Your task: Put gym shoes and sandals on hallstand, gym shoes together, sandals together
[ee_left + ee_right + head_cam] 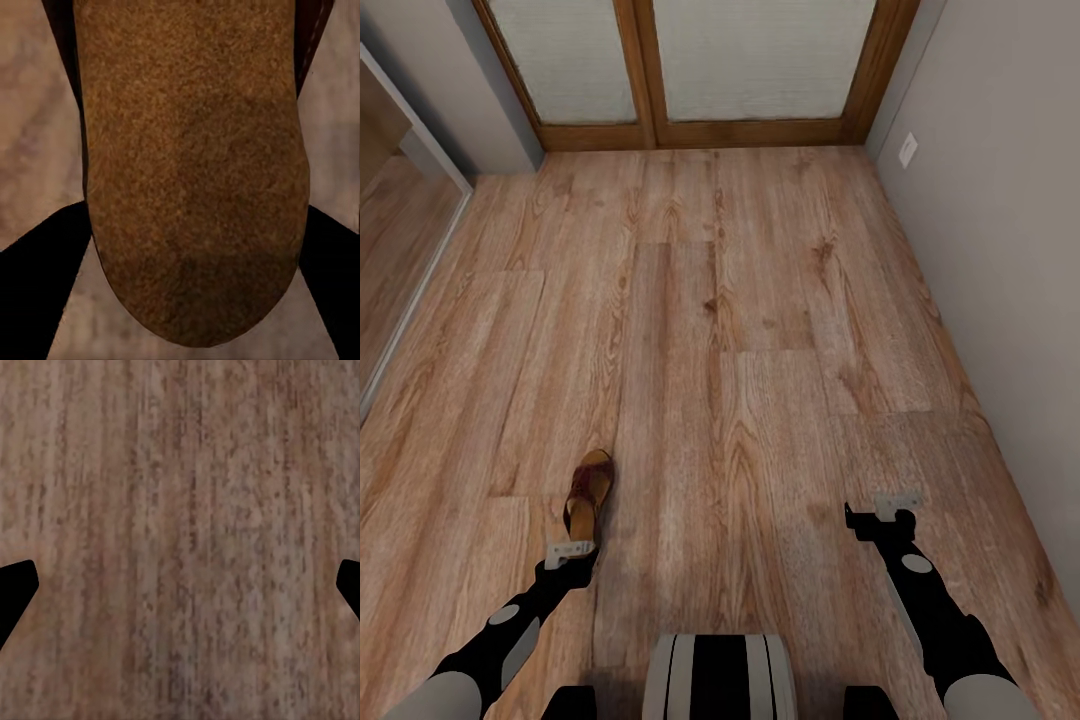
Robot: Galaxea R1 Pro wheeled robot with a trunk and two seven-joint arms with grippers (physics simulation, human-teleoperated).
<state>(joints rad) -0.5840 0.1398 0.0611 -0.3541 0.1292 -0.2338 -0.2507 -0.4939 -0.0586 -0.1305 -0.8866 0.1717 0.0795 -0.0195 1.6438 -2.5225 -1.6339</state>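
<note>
One dark-brown sandal (pixel 589 490) with a tan footbed lies lengthwise on the corridor floor (pixel 760 330), left of centre and close in. My left gripper (pixel 573 545) is at its heel end. In the left wrist view the footbed (pixel 195 165) runs between the two black fingers (pixel 41 285), which press against both of its edges, so the gripper is shut on it. My right gripper (pixel 880 517) hangs open over bare planks at the right, its fingertips (pixel 16 589) far apart with nothing between them. The gym shoes and the hallstand are out of view.
A wood-framed double door with frosted panels (pixel 690 60) closes the far end. A grey wall (pixel 1010 260) with a socket (pixel 907 150) runs along the right. A mirrored panel or opening (pixel 400 230) lines the left. My base (pixel 720 675) sits at the near edge.
</note>
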